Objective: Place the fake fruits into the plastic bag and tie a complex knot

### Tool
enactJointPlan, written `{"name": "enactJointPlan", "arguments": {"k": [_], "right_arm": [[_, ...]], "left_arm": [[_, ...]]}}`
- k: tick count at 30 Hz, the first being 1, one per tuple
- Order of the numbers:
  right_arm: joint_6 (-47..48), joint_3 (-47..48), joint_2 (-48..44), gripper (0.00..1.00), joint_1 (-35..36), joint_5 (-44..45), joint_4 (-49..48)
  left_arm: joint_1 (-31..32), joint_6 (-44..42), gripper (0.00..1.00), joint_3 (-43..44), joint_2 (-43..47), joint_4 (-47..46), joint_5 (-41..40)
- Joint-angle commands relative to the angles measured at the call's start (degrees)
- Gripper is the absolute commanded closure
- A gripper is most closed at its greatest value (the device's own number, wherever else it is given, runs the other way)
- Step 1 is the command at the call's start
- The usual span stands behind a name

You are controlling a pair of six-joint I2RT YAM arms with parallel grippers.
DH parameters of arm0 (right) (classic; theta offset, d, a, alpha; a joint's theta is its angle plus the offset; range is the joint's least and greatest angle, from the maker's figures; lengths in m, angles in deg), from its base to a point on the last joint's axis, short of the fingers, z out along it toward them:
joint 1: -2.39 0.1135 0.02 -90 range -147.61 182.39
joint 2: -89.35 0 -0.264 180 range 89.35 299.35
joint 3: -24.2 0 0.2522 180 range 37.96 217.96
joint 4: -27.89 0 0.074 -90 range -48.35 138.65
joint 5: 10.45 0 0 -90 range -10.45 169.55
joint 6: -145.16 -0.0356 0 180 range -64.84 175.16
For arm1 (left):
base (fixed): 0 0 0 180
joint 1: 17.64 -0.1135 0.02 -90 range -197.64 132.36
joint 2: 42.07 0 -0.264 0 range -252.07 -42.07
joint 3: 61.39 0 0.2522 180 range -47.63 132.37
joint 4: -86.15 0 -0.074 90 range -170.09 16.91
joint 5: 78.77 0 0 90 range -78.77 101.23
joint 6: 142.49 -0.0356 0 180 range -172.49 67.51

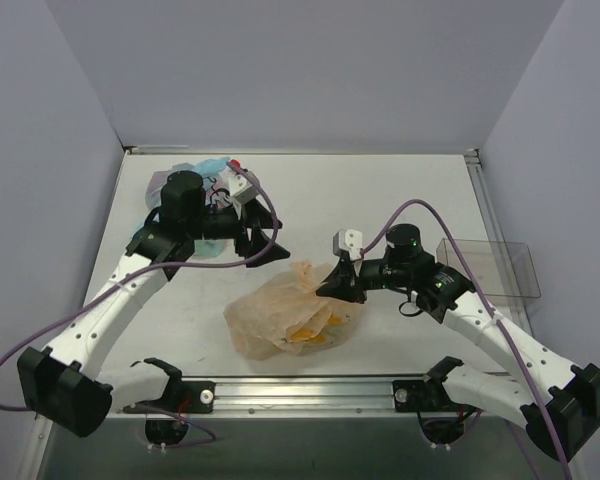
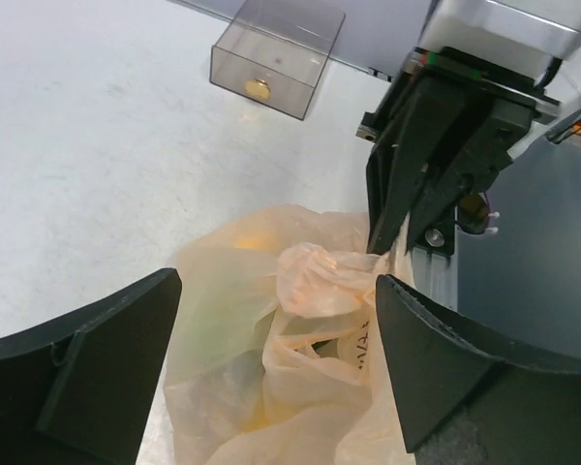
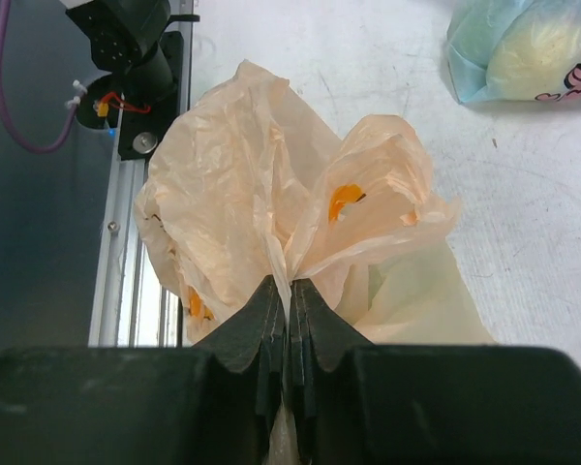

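Note:
The peach-orange plastic bag (image 1: 280,322) lies at the table's front middle, also seen in the right wrist view (image 3: 223,184). The fake fruits (image 1: 311,335) show through its film as yellow-orange patches, with a greenish one (image 2: 218,315) in the left wrist view. A twisted bunch of handle film, the knot (image 2: 315,276), sits on top of the bag. My right gripper (image 3: 289,291) is shut on a strip of the bag's film beside that bunch. My left gripper (image 2: 279,291) hangs open above the bag, its fingers (image 2: 107,368) still short of the bunch and touching nothing.
A clear bag with light-blue handles (image 1: 205,167) lies at the back left, behind the left arm, and shows in the right wrist view (image 3: 523,44). A clear plastic box (image 1: 490,268) stands at the right edge. The metal rail (image 1: 310,392) runs along the near edge.

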State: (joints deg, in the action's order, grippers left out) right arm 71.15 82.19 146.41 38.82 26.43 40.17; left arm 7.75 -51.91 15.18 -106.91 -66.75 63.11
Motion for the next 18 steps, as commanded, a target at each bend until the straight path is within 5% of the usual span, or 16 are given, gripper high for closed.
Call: {"name": "enactJointPlan", "arguments": {"k": [1,8,18], "right_arm": [[5.27,1.47,-0.98,1.0,0.84,0.12,1.21],[9.5,1.83,-1.33,1.0,1.37,1.97,3.94],[11.79,2.09,-1.42,1.0,1.9,2.41,4.38]], "left_arm": [[0.1,0.47,0.06,5.13,-6.52,4.76,5.15],[1.77,1.53,0.06,6.8,-11.8,7.05,11.4],[7.4,1.8,0.14,4.43,-14.52,7.93,7.46]]}}
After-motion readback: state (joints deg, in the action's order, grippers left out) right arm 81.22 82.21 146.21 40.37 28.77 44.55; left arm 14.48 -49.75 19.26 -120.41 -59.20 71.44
